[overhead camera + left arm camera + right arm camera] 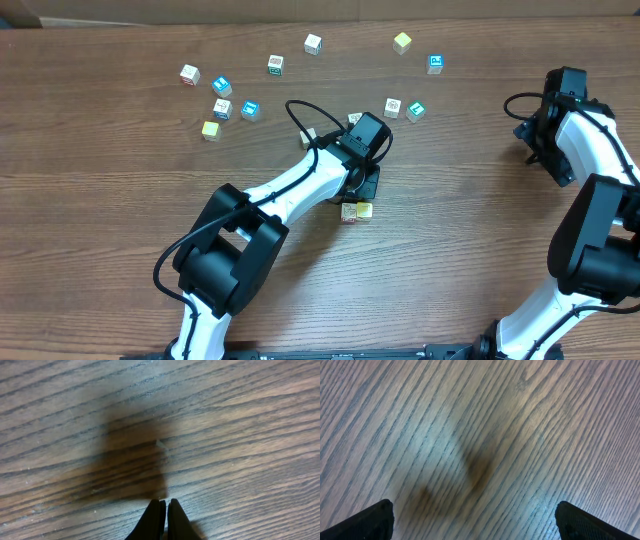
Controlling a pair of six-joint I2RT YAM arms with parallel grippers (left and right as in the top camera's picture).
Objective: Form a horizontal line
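In the overhead view, two tiny touching cubes of the horizontal line (356,211) show side by side, one whitish with a printed face and one pale yellow (365,210). The left arm may hide any others. My left gripper (367,186) hangs just above and behind them. In the left wrist view its fingertips (163,503) are pressed together, shut on nothing, over bare wood. My right gripper (531,143) is far off at the right edge of the table. The right wrist view shows its fingers (372,520) wide apart, open and empty, above wood grain.
Several loose white, blue-marked and yellow cubes lie scattered across the back of the table, from a white one (189,73) at the left to a blue-marked one (435,63) at the right. Two cubes (393,106) sit close to the left wrist.
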